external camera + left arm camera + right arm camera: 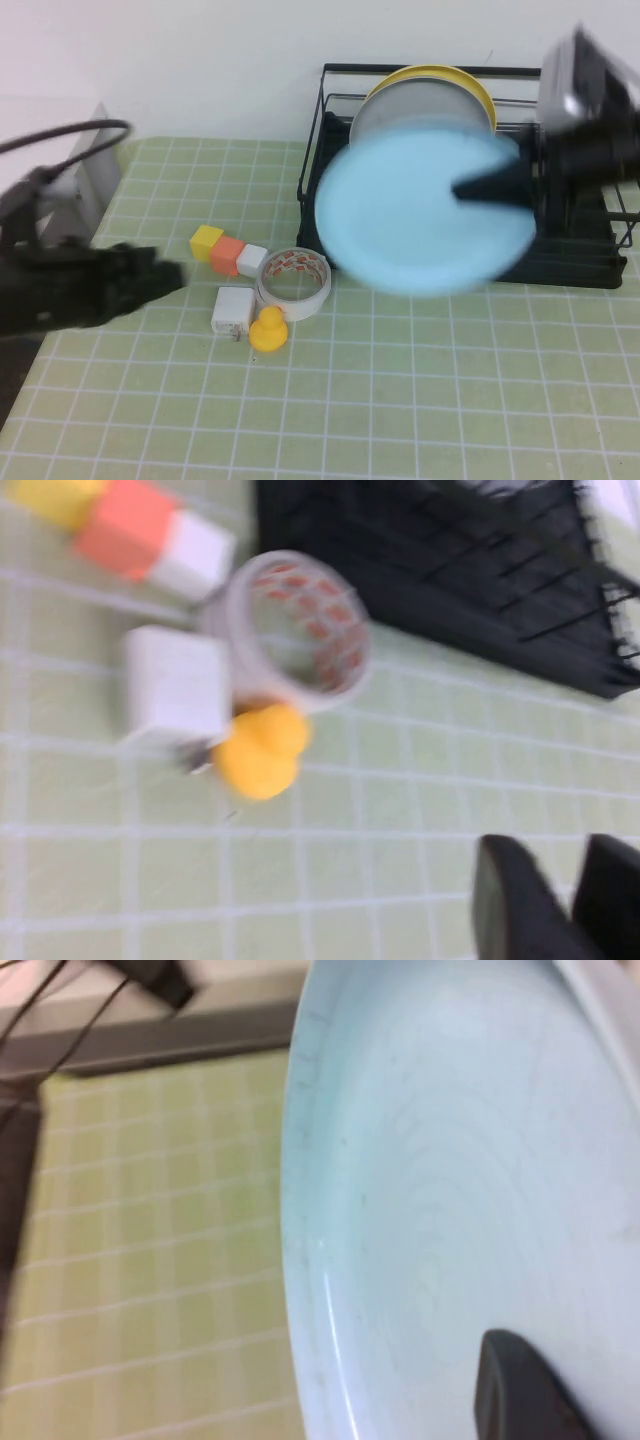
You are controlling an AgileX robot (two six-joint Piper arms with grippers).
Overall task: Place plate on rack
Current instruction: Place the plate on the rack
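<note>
The light blue plate (410, 215) hangs in the air, tilted and blurred, in front of the black wire rack (325, 120) at the back right. My right gripper (470, 190) is shut on the plate's right rim; one dark finger (520, 1390) lies on the plate's face (450, 1160) in the right wrist view. The plate hides the rack's front left part. My left gripper (150, 275) is high over the mat at the left, shut and empty; its fingers (515, 905) show close together in the left wrist view, with the rack's base (420, 550) beyond them.
A grey-white plate (420, 105) and a yellow plate (430, 72) stand in the rack. On the green checked mat lie yellow (206, 241), orange (228, 252) and white (251, 260) cubes, a tape roll (293, 283), a white charger (232, 311) and a yellow duck (268, 330).
</note>
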